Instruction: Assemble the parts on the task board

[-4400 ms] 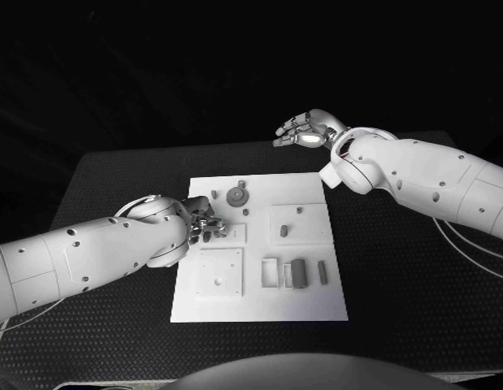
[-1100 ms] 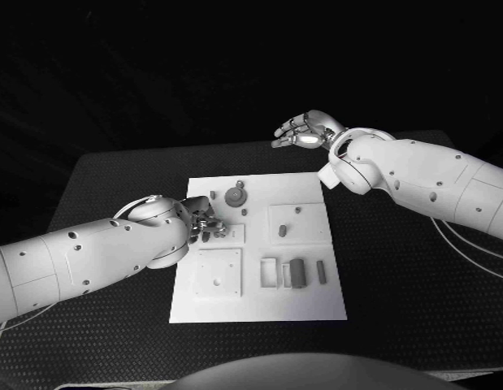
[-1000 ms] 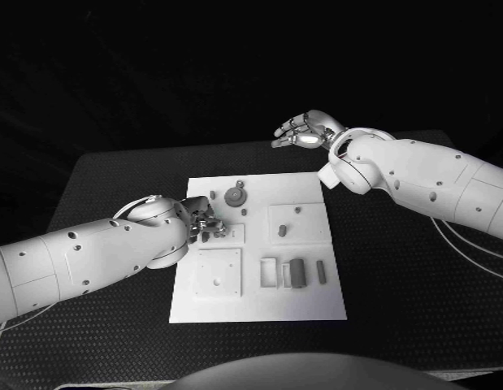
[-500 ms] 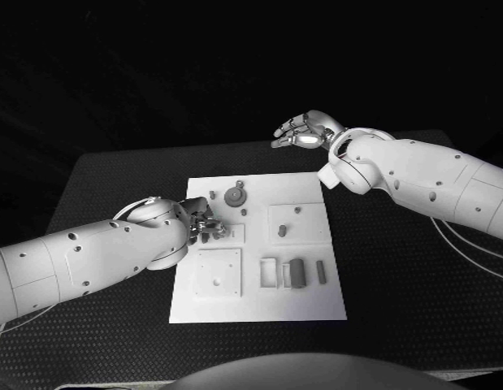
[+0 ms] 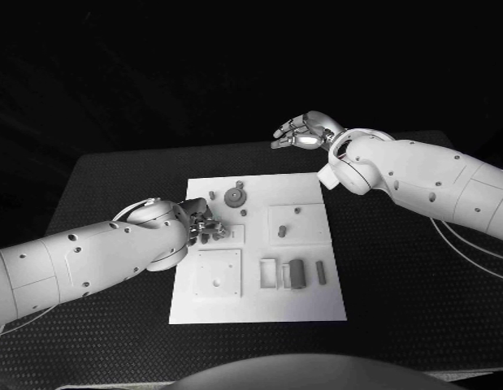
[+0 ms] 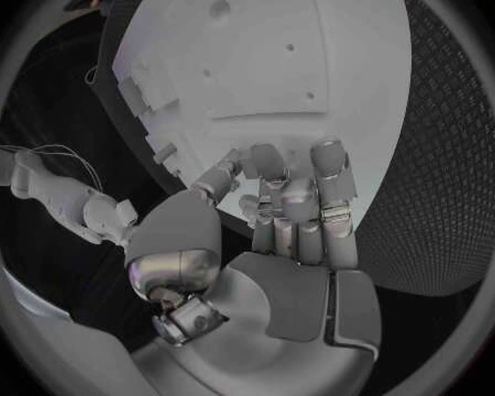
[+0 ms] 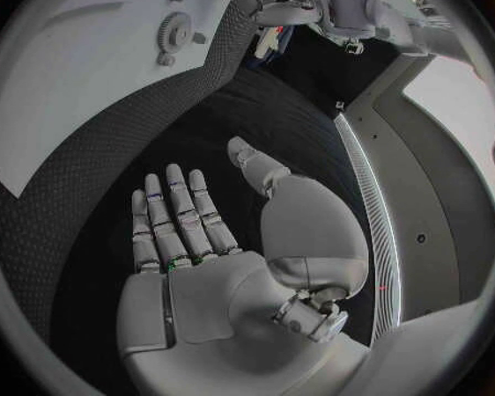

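The white task board lies mid-table. On it are a grey gear, small pegs, a slotted piece in a square recess, a square plate and upright rectangular parts. My left hand hovers over the board's left side with its fingers curled together. In the left wrist view the fingertips bunch against the thumb over the board; I cannot tell whether a small part is pinched there. My right hand hangs beyond the board's far edge, its fingers spread and its palm empty.
The black mesh table surrounds the board, with bare room on the right and at the front. Cables trail under my right arm. In the right wrist view the gear and the board lie well beyond the hand.
My left hand's fingers have shifted a little. The right arm and the parts on the board have not moved.
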`<state>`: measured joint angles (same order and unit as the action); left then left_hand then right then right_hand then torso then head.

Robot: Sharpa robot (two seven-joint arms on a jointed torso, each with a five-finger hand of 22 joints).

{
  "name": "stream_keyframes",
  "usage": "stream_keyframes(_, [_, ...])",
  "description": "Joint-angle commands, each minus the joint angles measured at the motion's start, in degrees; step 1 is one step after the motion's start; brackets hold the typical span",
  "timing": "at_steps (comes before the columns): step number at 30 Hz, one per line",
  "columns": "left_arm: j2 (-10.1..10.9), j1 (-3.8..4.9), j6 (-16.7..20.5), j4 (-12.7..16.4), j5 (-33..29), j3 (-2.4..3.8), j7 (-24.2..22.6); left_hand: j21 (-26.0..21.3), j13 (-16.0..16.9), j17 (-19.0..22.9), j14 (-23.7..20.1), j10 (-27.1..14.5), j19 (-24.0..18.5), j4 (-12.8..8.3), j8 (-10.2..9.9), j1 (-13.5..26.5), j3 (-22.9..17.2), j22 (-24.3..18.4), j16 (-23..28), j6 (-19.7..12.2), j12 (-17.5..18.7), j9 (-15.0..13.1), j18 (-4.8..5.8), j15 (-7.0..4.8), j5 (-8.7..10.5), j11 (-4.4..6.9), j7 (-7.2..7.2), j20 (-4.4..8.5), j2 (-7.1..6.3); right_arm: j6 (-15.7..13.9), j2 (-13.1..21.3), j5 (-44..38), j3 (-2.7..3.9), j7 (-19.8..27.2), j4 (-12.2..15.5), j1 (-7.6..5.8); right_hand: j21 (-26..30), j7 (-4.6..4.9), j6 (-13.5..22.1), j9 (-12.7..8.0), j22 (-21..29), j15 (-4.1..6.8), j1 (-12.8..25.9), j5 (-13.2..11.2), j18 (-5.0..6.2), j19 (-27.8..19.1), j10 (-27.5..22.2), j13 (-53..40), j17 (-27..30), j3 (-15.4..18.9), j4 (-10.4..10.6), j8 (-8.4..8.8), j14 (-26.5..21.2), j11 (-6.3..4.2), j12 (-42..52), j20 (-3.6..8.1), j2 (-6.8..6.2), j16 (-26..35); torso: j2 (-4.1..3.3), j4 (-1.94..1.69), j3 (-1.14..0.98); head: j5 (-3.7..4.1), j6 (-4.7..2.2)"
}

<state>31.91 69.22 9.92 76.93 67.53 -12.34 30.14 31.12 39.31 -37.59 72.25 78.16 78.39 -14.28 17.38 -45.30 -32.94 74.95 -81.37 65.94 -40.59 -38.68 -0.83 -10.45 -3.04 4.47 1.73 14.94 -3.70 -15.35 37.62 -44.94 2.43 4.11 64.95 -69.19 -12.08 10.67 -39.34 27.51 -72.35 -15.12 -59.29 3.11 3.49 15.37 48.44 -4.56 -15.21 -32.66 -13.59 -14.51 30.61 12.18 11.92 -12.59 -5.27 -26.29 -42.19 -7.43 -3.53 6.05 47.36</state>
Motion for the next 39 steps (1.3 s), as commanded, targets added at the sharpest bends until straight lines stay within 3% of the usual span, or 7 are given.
stream_keyframes(1, [-0.1, -0.36, -0.2, 0.0, -0.5, -0.25, 0.1, -0.3, 0.1, 0.1, 0.0, -0.2, 0.0, 0.1, -0.1, 0.4, 0.6, 0.9, 0.0, -0.2, -0.3, 0.1, -0.62, -0.14, 0.15, -0.09, 0.24, 0.42, -0.54, 0.7, 0.0, 0.0, 0.02, 0.4, 0.0, 0.02, 0.2, 2.47, 0.1, -0.1, -0.1, -0.16, 0.3, -0.3, -0.97, 0.1, 0.5, 0.1, 0.0, 0.4, 0.0, -0.23, 0.2, -0.03, -0.2, -0.08, 0.43, 0.2, 0.01, -0.05, 0.00, 0.06, -0.06])
stream_keyframes(6, [-0.1, -0.36, -0.2, 0.0, -0.7, -0.24, 0.1, -0.4, 0.1, 0.1, 0.0, -0.3, 0.0, 0.4, -0.1, 1.1, 1.5, 0.9, 0.0, -0.3, -0.3, -0.1, -0.64, -0.11, 0.28, -0.11, 0.26, 0.43, -1.48, 0.7, 0.0, 0.0, 0.02, 0.4, 0.0, 0.02, 0.2, 2.47, 0.1, -0.1, -0.1, -0.16, 0.3, -0.3, -0.97, 0.1, 0.6, 0.1, 0.1, 0.4, 0.0, -0.24, 0.2, -0.03, -0.2, -0.08, 0.43, 0.2, 0.00, 0.00, 0.00, 0.05, -0.15])
stream_keyframes(18, [-0.1, -0.36, 0.2, 0.1, -1.0, -0.21, -0.1, -0.6, 0.2, 0.2, -0.2, -0.5, -0.1, -0.4, 0.0, 2.2, 4.2, 0.9, -0.1, -0.5, -0.3, -0.3, -0.69, -0.12, 0.27, -0.11, 0.26, 0.46, -1.88, 0.8, 0.0, -0.1, 0.02, 0.4, 0.1, 0.03, 0.2, 2.48, 0.1, -0.1, -0.2, -0.17, 0.3, -0.3, -0.98, 0.0, 0.6, 0.1, 0.1, 0.4, 0.1, -0.25, 0.2, -0.02, -0.2, -0.09, 0.44, 0.3, 0.03, -0.07, -0.01, 0.12, -0.15])
stream_keyframes(22, [0.0, -0.36, 0.3, 0.0, -1.0, -0.20, -0.2, -0.8, 0.3, 0.2, -0.3, -0.6, -0.2, -1.4, 0.0, 2.6, 5.8, 0.9, -0.1, -0.6, -0.3, -0.5, -0.76, -0.14, 0.27, -0.09, 0.25, 0.50, -1.55, 0.9, 0.1, -0.1, 0.02, 0.4, 0.1, 0.04, 0.3, 2.49, 0.1, -0.1, -0.2, -0.18, 0.3, -0.3, -0.98, 0.0, 0.6, 0.1, 0.1, 0.4, 0.0, -0.26, 0.2, -0.01, -0.2, -0.09, 0.43, 0.3, 0.01, -0.03, -0.02, 0.14, -0.17])
stream_keyframes(39, [0.1, -0.37, 1.3, 0.1, -0.2, -0.20, -1.2, -1.0, 0.4, 0.4, -0.6, -0.9, -0.4, -2.3, -0.1, 1.1, 6.7, 0.9, 0.1, -1.0, -0.2, -0.6, -0.79, -0.07, 0.27, -0.17, 0.32, 0.47, -1.06, 1.1, 0.1, -0.1, 0.02, 0.3, 0.0, 0.09, 0.3, 2.53, 0.1, -0.2, -0.2, -0.21, 0.4, -0.3, -1.01, 0.0, 0.6, 0.2, 0.1, 0.5, 0.1, -0.27, 0.2, 0.02, -0.3, -0.11, 0.40, 0.3, 0.00, -0.03, 0.03, 0.21, -0.24])
